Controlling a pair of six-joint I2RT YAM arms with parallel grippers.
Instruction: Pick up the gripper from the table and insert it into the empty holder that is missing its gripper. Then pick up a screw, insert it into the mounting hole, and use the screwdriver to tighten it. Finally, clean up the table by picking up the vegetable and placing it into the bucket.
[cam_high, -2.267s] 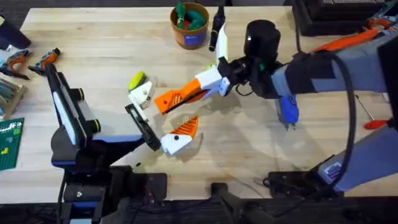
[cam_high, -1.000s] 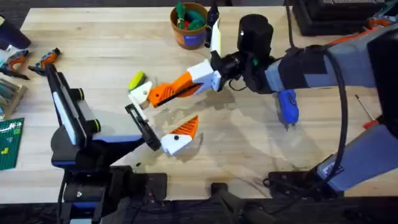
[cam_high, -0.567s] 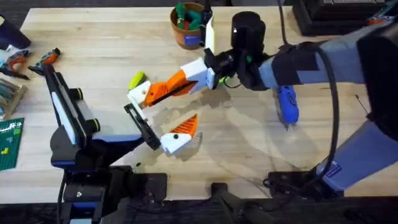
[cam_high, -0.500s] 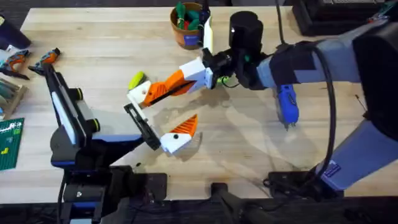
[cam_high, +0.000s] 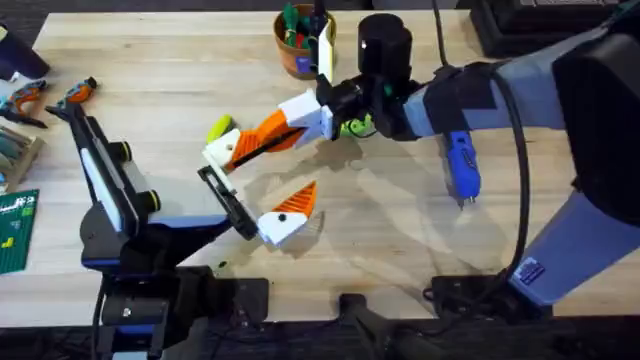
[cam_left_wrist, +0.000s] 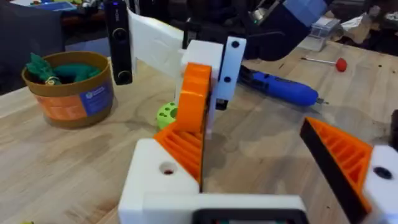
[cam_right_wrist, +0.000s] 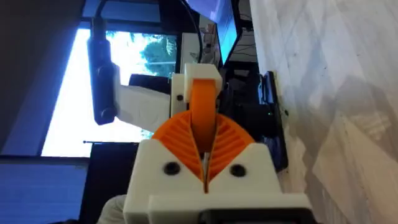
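**A:** Right jaws are clenched on the gripper (cam_right_wrist: 200, 107), with an orange pad on either side of it. Left jaws are released and spread wide, well above the worktop (cam_high: 150, 60).

**B:** What's changed?

**A:** Over the last couple of seconds you've swung the right arm up and to the left. The gripper was just short of the holder (cam_high: 221, 154). Now its wide end touches the holder, just beside the vegetable (cam_high: 218, 128). The holder itself hasn't shifted.

**B:** Is it seated?

**A:** Can't tell. From the left wrist the orange ribs sit against the white block, but the joint line is hidden. I'd call it mid-insertion, so don't let go yet.

**B:** What does that mean for the rest?

**A:** You're still on the first step. The screwdriver (cam_high: 461, 172) lies untouched on the worktop under the right arm, and the bucket (cam_high: 303, 42) is at the far edge. The vegetable isn't in the bucket yet. I can't pick out a screw.

**B:** Any risk?

**A:** If you push off-axis, the holder could skate into the vegetable. Keep the push square.
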